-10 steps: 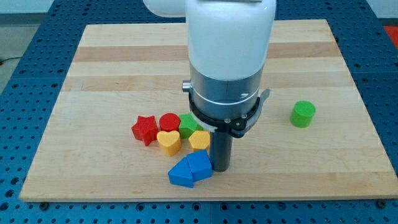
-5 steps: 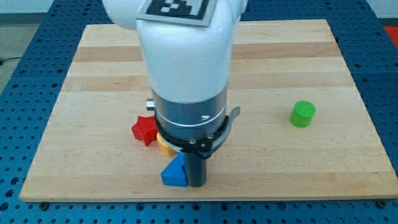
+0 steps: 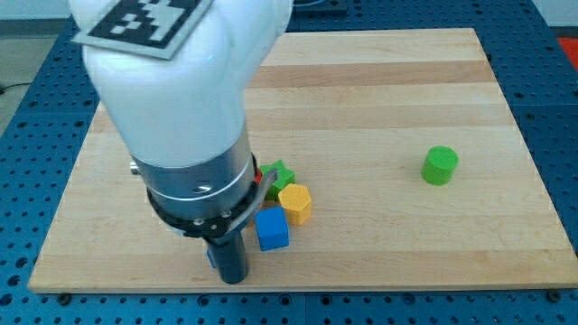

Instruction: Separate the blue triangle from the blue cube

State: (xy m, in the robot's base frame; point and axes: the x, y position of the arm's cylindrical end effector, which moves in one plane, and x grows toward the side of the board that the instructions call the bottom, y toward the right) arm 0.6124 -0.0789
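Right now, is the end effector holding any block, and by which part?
Nothing is held. My tip only pushes; it sits left of the blue cube.

We see a wooden board (image 3: pixel 406 81) carrying a blue cube (image 3: pixel 272 229), yellow hexagonal block (image 3: pixel 295 203) and green block (image 3: pixel 279 174) at lower centre, and a green cylinder (image 3: pixel 440 165) at right.

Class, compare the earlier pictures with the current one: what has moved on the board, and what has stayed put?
My tip swept toward the view's left, pushing the blue triangle with it; only a sliver shows behind the rod. The blue cube is left apart, on the view's right of the tip. The green cylinder and yellow hexagon stayed put.
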